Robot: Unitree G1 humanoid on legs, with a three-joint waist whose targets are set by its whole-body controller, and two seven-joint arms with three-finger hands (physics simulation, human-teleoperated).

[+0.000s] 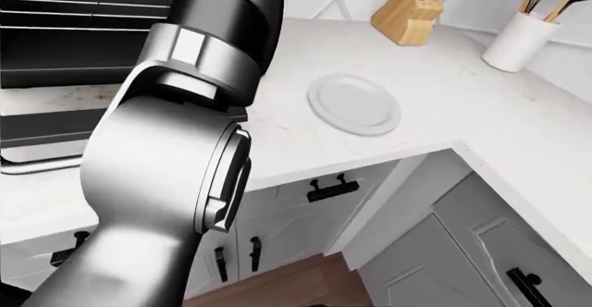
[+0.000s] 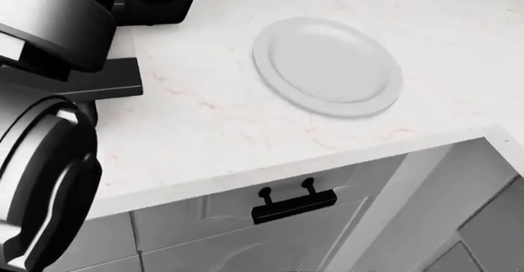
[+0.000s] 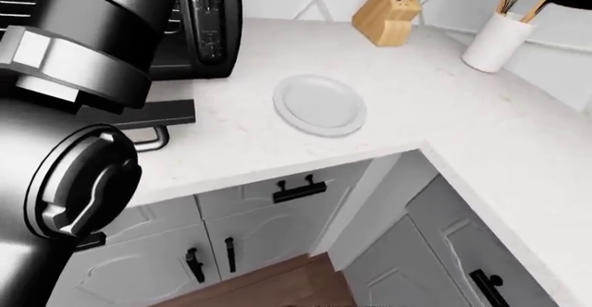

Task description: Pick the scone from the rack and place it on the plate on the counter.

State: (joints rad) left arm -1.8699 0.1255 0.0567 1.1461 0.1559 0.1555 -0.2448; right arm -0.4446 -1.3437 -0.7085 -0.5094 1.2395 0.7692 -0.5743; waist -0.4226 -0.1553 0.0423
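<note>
Head view: plate (image 2: 327, 66) near counter (image 2: 204, 130) edge

White marble-look counter (image 3: 444, 106) wrapping an inside corner, pale and evenly lit. Grey panelled cabinets (image 3: 268, 234) below with black handles (image 3: 299, 189). Strip of brown wood floor (image 3: 268, 286) at the bottom of the right-eye view. Up top, white wall with diagonal lines; wooden knife block (image 3: 386, 16) and white utensil crock (image 3: 488, 40) near it. Black countertop oven (image 3: 208, 26) at upper left.
</note>
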